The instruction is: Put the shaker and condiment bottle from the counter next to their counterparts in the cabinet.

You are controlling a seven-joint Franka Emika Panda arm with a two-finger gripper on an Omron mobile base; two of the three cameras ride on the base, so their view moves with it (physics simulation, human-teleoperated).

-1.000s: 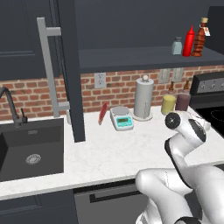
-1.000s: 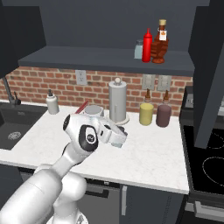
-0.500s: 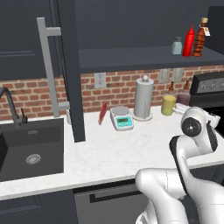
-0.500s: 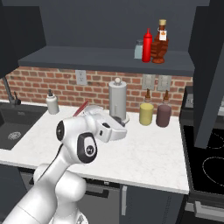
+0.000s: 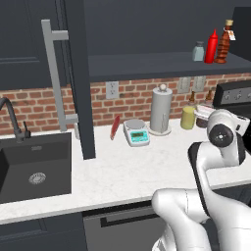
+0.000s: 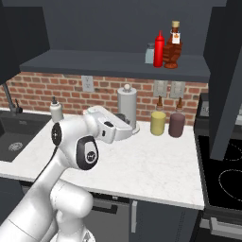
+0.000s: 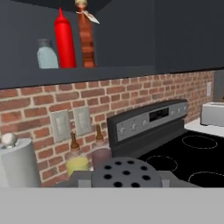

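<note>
Shelf, left to right: twin shaker (image 7: 46, 54), red squeeze bottle (image 7: 64, 41) and condiment bottle (image 7: 86, 41) stand close-set near the right end of the cabinet (image 5: 147, 66) shelf.
Done: the condiment bottle looks delivered beside its red counterpart.
Left: the shaker (image 7: 127, 171) has yet to join its twin.
Gripper (image 6: 131, 132): wide, clamped on the shaker, whose perforated grey cap faces the hand camera.
Arm: folded low over the right part of the counter (image 5: 122, 176), hand roughly level, below the shelf; a lift looks needed.
</note>
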